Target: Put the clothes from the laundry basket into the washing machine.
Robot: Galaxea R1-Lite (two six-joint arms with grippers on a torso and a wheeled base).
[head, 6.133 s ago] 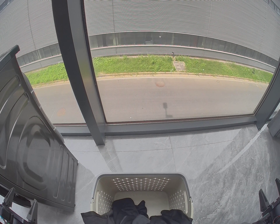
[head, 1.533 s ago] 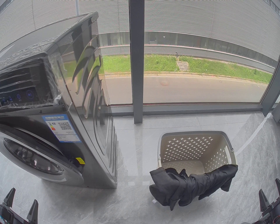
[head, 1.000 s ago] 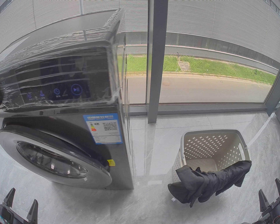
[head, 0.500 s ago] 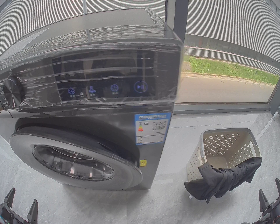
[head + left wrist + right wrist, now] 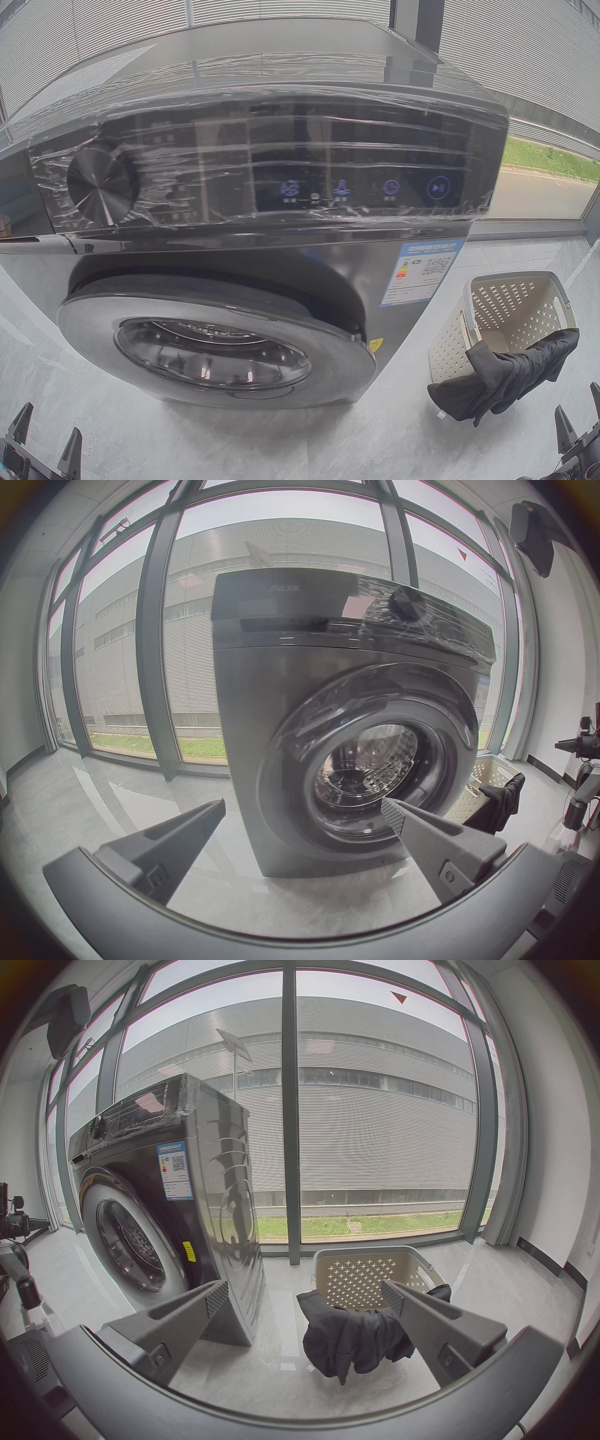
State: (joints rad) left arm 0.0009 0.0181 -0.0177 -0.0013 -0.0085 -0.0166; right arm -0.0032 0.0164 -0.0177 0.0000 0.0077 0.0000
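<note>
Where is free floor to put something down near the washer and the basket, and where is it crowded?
The floor before the washer door is bare and wide. Behind the basket, toward the window, it is bare too. The strip between washer and basket is narrow. The basket's front rim is crowded: dark clothes hang over it.

— Any print on the washing machine (image 5: 187,62)?
— A blue-headed sticker (image 5: 422,272) up right of the door (image 5: 212,353): coloured bars, a square code, lettering too small to read. A small yellow tag (image 5: 375,344) sits at the door's right rim — a lit play-pause icon (image 5: 439,187) above.
</note>
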